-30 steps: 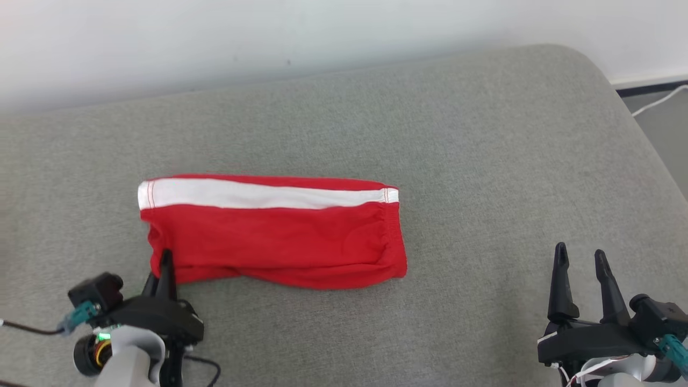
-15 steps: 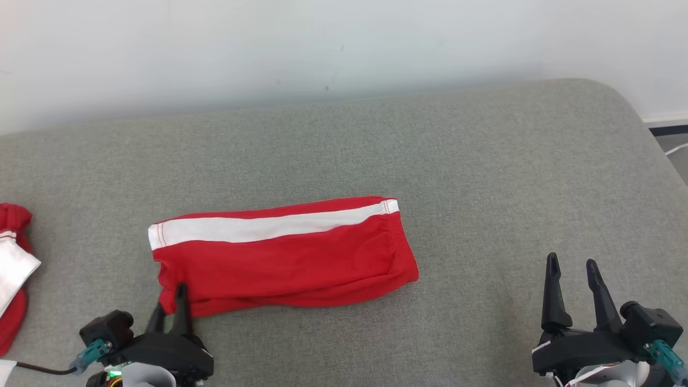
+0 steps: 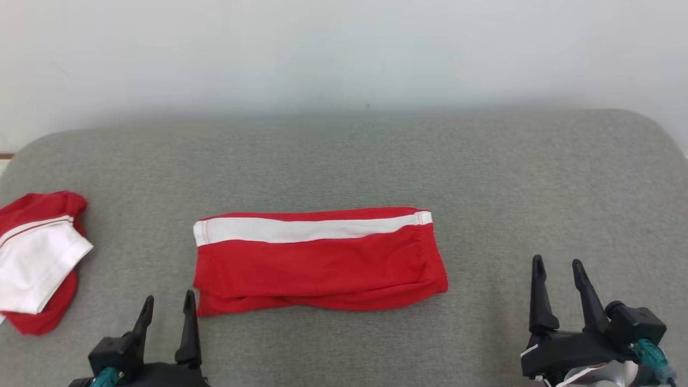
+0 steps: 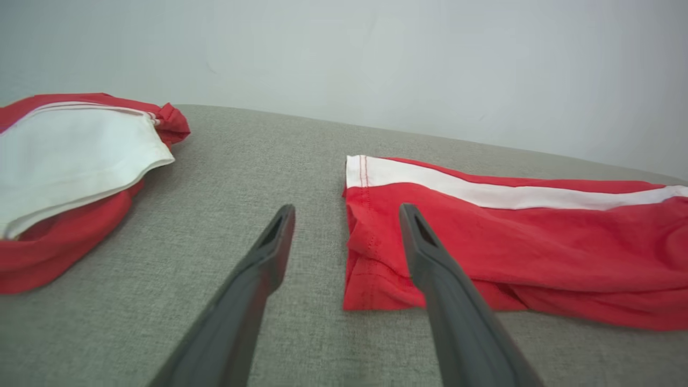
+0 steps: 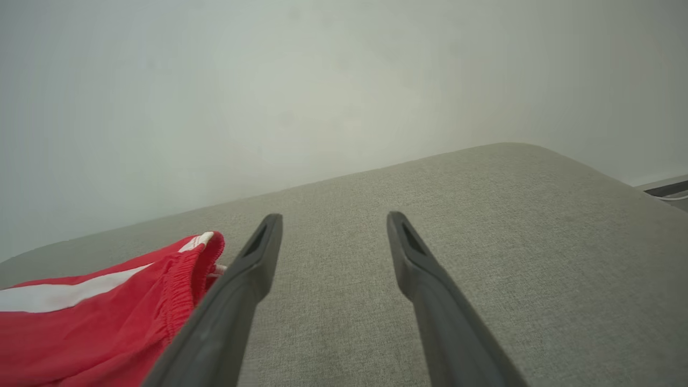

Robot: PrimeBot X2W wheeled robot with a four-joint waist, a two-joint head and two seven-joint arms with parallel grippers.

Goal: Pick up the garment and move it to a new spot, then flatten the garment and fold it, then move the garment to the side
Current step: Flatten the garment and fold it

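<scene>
Folded garment (image 3: 317, 263) lay flat near the middle of the grey cushion (image 3: 484, 177), a long red rectangle running along the cushion's length, closer to the cushion's front edge than to its back. A white stripe (image 3: 306, 229) ran along the garment's side that faced the cushion's back edge. The gathered waistband (image 5: 183, 285) pointed toward the cushion's right end. A lower layer of cloth showed slightly along the side facing the cushion's front.

Your left gripper (image 3: 169, 296) sat at the cushion's front edge, left of the middle, with its jaws spread wide and nothing between them. Its inner finger stood just beside the garment's front left corner; in the left wrist view that finger crossed in front of the cloth, and contact could not be told.

Your right gripper (image 3: 557, 261) sat at the cushion's front edge toward the right end, well apart from the garment. Its jaws were also wide and empty, over bare grey fabric.

A second bundle (image 3: 37, 258) of red and white cloth lay crumpled at the cushion's left end, apart from the folded garment. A pale wall (image 3: 344, 54) stood behind the cushion's back edge.
</scene>
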